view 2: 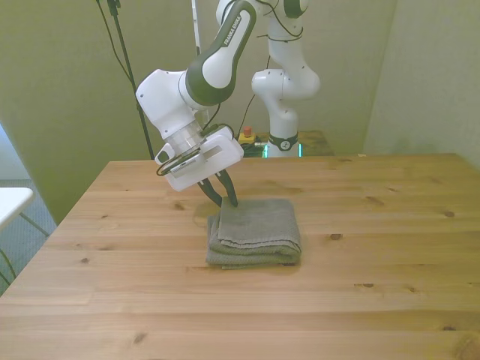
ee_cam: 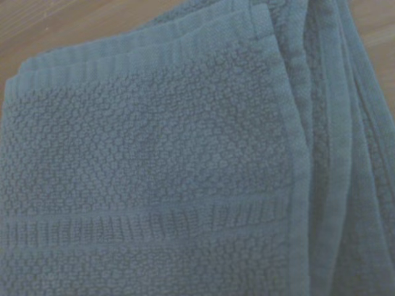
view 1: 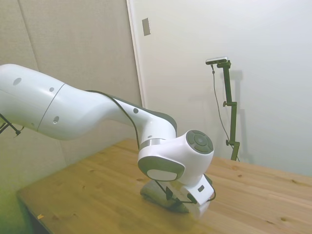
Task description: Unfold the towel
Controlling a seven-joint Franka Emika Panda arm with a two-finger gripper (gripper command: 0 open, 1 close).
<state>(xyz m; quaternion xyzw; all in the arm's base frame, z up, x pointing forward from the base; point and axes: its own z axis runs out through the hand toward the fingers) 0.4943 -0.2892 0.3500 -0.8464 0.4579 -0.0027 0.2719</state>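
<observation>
- Pincer (view 2: 223, 198): two dark fingers point down and toward the front view's right, their tips spread apart with a clear gap, so the pincer is released and grasps nothing. The tips sit at the far corner of the towel on the front view's left, at or just above the cloth; contact cannot be confirmed.
- Pincer body: a white block with a looped black cable, tilted, carried low over the desk. In the side view it hides most of the cloth.
- Arm (view 2: 201, 79): white with dark joint bands, it descends from the upper middle of the front view toward that view's left; in the side view it enters from the left and bends down at the wrist.
- Towel (view 2: 255, 231): grey-taupe terry, folded into a thick, roughly square stack with rounded edges, lying flat near the middle of the desk. The folded layers show along the near edge and the side at the front view's left. In the side view only a grey sliver (view 1: 155, 193) shows under the wrist. The wrist view fills with its pebbled weave (ee_cam: 154, 160), a woven band, and several stacked hems along one side.
- Desk (view 2: 390, 225): pale wooden planks with knots.
</observation>
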